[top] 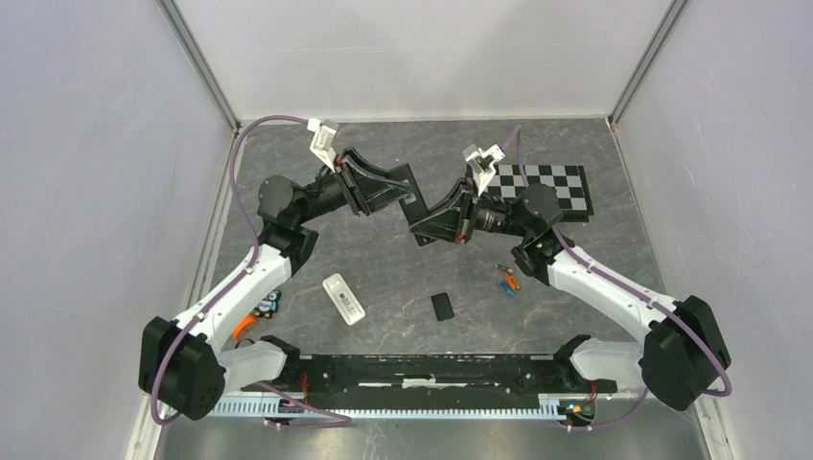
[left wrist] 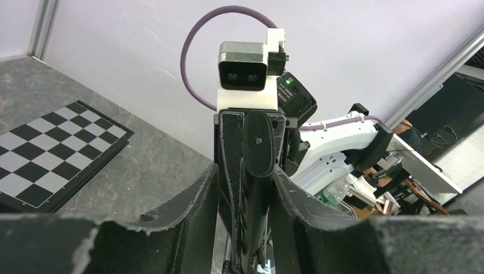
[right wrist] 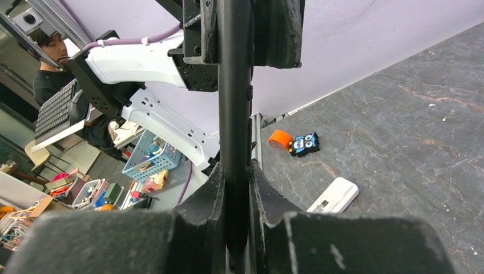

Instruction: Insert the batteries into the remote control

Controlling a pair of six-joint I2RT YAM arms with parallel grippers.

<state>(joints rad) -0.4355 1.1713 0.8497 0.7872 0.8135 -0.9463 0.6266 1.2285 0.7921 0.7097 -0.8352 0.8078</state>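
Right jaws are clamped and left jaws are closing on the slim black remote, held edge-on in the air between your arms. Hold firm with one and turn the battery bay, hidden here, upward before freeing the other for the batteries, loose on the desk by the right arm, near a small black cover and a white remote. The desk is dark and mottled, a checkerboard at the back, pale walls around.

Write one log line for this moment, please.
left gripper: closing on black remote | right gripper: shut on black remote | batteries: on table, not loaded | black cover: on table
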